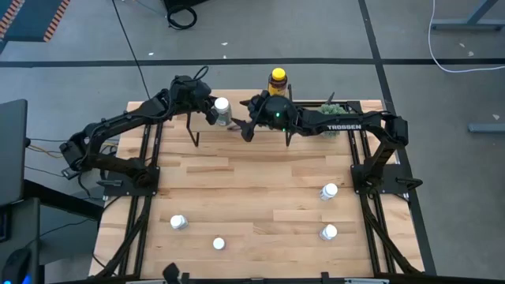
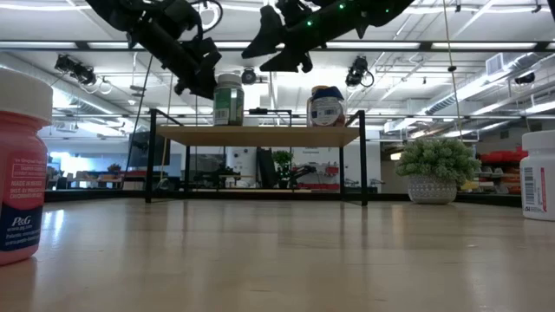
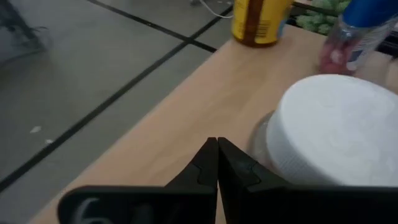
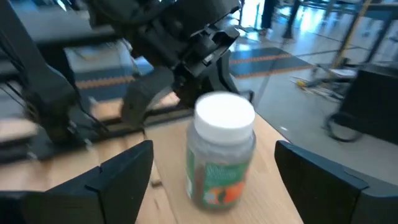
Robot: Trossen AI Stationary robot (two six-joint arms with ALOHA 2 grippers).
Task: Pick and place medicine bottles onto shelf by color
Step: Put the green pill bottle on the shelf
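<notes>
A white-capped bottle with a green label (image 1: 222,110) stands upright on the light-wood shelf (image 1: 316,106) near its left end; it also shows in the low view (image 2: 228,100). My left gripper (image 1: 208,108) is shut, right beside this bottle's cap (image 3: 336,137). My right gripper (image 4: 214,148) is open at the bottle's other side, one finger on either side of it (image 4: 221,155) and apart from it. The amber, yellow-capped bottle (image 1: 278,79) and the blue-lidded bottle (image 2: 327,106) stand on the shelf further right. My left gripper's shut fingers (image 3: 239,168) lie close against the bottle's shoulder (image 3: 264,140) just below the white cap, coming slanted downward from the table's left. I cannot tell whether they touch it. The bottle stands upright on the shelf.
Several white-capped bottles stand on the tabletop: two at the near left (image 1: 179,222) (image 1: 218,244), two at the right (image 1: 328,191) (image 1: 329,232). In the low view a pink-labelled bottle (image 2: 17,165) is close by. A green potted plant (image 1: 331,126) stands by the shelf's right end.
</notes>
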